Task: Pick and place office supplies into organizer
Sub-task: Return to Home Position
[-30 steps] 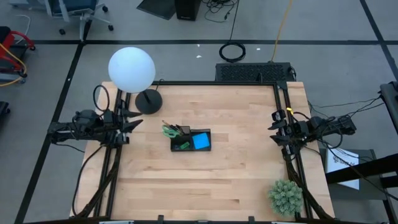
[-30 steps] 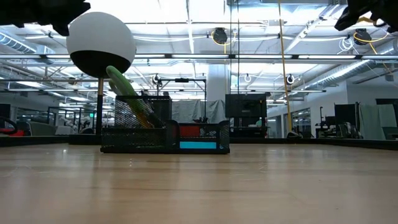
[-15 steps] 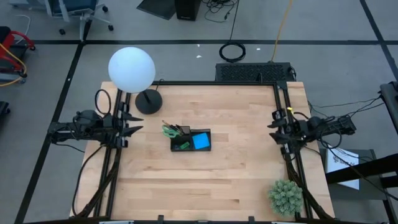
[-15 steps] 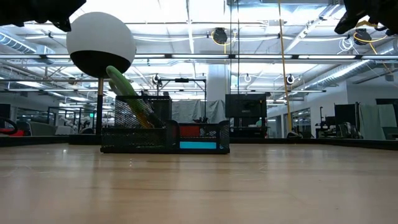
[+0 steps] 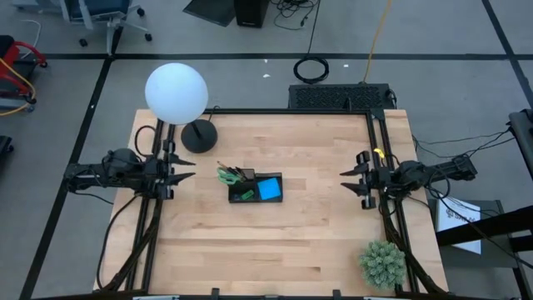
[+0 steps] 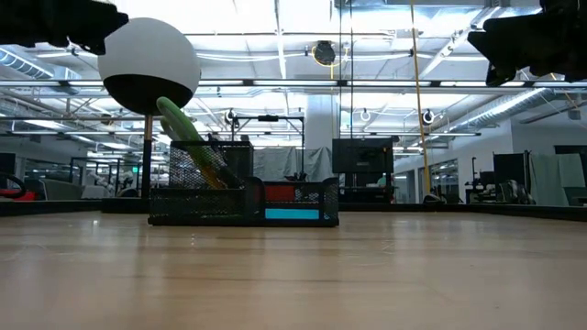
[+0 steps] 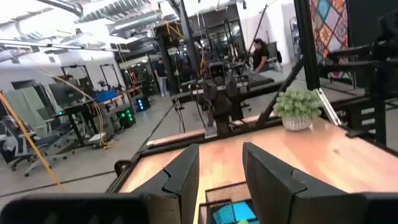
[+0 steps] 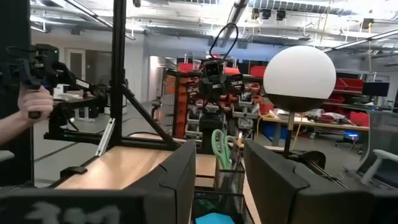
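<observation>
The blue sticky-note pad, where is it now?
In the high view, the blue sticky-note pad lies inside the organizer near the table's middle, in its half on the picture's right.

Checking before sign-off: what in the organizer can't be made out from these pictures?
- High view: organizer contents beside the blue pad are too small to name.
- Low view: its mesh wall hides the lower compartment's items.
- Left wrist view: fingers of the open left gripper and the bottom edge cut the organizer off.
- Right wrist view: fingers of the right gripper cover its sides.
</observation>
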